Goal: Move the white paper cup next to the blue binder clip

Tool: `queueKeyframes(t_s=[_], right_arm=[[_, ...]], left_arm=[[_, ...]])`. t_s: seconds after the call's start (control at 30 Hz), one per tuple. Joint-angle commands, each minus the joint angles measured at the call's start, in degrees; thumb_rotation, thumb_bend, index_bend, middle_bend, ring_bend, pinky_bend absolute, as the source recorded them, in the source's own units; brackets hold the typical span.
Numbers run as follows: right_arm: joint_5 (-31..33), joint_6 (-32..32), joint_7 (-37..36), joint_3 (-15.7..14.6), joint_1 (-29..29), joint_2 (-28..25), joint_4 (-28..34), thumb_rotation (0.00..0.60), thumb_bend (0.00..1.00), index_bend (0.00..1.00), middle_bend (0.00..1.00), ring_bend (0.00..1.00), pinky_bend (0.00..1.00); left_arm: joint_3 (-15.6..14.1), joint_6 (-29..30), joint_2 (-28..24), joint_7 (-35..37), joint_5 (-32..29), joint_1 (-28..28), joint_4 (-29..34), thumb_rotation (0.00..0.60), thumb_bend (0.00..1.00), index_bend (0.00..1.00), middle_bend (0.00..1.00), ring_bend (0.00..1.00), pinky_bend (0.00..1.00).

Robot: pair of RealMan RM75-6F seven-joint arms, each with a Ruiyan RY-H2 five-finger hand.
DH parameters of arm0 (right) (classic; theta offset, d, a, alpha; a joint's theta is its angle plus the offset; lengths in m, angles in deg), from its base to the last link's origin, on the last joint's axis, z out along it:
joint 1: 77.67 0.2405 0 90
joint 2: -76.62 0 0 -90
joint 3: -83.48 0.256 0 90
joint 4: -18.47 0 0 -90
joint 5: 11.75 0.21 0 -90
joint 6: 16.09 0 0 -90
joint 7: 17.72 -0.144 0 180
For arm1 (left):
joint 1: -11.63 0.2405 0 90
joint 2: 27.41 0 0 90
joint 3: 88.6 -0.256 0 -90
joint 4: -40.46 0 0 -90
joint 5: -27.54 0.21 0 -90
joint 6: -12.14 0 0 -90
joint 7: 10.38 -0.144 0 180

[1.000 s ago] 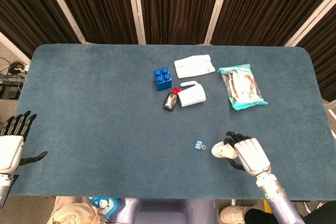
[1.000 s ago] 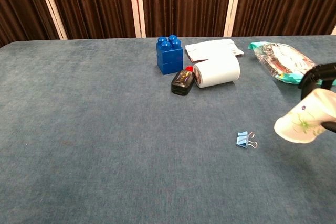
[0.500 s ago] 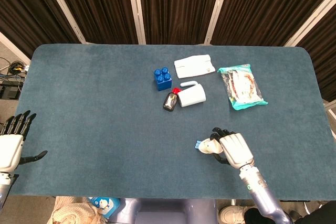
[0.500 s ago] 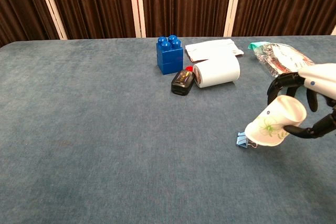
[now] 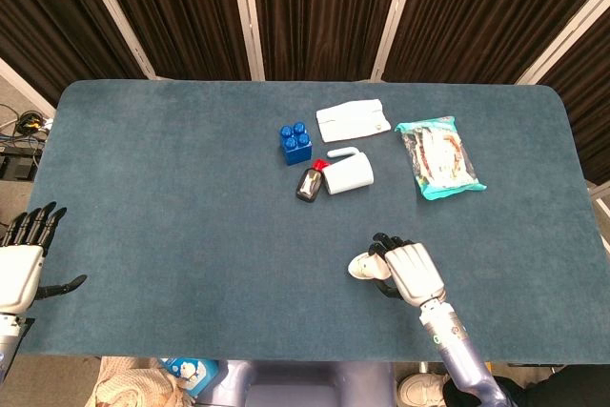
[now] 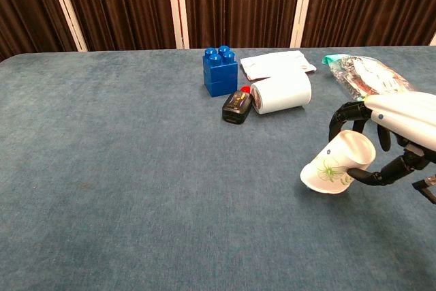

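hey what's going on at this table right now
The robot's right hand holds a white paper cup tipped on its side, low over the near right part of the blue table. The blue binder clip it is meant to sit beside cannot be seen in either view now. The left hand hangs open off the table's left edge, holding nothing.

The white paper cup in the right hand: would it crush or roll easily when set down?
The white paper cup looks thin-walled, so the right hand could probably dent it. It is held tilted; released on its round side, it would likely roll.
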Motion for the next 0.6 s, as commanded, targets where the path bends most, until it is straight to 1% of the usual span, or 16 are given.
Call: queueKeyframes(t_s=[0.03,0.1,0.17,0.23,0.3,0.33,0.4,0.43,0.53,0.6], right_arm=[[0.7,-0.1,0.8,0.1,0.5,0.9,-1.1,0.600,0.35,0.41,0.27,0.35,0.52],[1.1,-0.2,1.2,0.1,0.7,1.4,-1.7,0.600,0.35,0.41,0.27,0.35,0.52],[1.4,-0.3,1.8,0.0,0.9,1.8,-2.1,0.600,0.35,0.38,0.27,0.35,0.52],[1.6,-0.3,2.2,-0.3,1.0,2.0,-2.2,0.600,0.35,0.29,0.27,0.35,0.52],[1.9,-0.4,3.0,-0.6,1.0,2.2,-2.1,0.600,0.35,0.18,0.26,0.33,0.50],[2.3,-0.5,3.5,-0.8,1.1,2.3,-1.9,0.600,0.35,0.12,0.23,0.31,0.48],[3.2,-0.7,4.6,-1.0,1.1,2.2,-1.2,0.600,0.35,0.03,0.17,0.25,0.44],[3.8,-0.8,5.3,-1.1,1.2,2.1,-0.6,0.600,0.35,0.01,0.14,0.22,0.41],[4.7,-0.5,7.4,-1.3,1.3,1.8,0.8,0.600,0.35,0.00,0.08,0.17,0.37],[5.1,0.2,9.0,-1.5,1.2,1.2,2.1,0.600,0.35,0.00,0.06,0.15,0.35]], left_arm=[[0.0,0.0,0.0,0.0,0.0,0.0,0.1,0.600,0.00,0.00,0.00,0.00,0.00],[-0.1,0.0,0.0,0.0,0.1,0.0,0.1,0.600,0.00,0.00,0.00,0.00,0.00],[-0.1,0.0,0.0,0.1,0.1,0.0,0.1,0.600,0.00,0.00,0.00,0.00,0.00],[-0.1,0.0,0.0,0.1,0.0,0.0,0.1,0.600,0.00,0.00,0.00,0.00,0.00],[-0.1,0.0,0.0,0.2,0.0,0.0,0.1,0.600,0.00,0.00,0.00,0.00,0.00],[-0.1,0.0,-0.1,0.2,0.0,0.0,0.1,0.600,0.00,0.00,0.00,0.00,0.00],[-0.1,0.0,-0.1,0.1,0.0,0.0,0.2,0.600,0.00,0.00,0.00,0.00,0.00],[-0.1,0.0,-0.1,0.1,0.1,0.0,0.1,0.600,0.00,0.00,0.00,0.00,0.00],[-0.1,0.1,-0.1,0.1,0.1,0.1,0.1,0.600,0.00,0.00,0.00,0.00,0.00],[0.0,0.1,-0.1,0.1,0.0,0.0,0.1,0.600,0.00,0.00,0.00,0.00,0.00]])
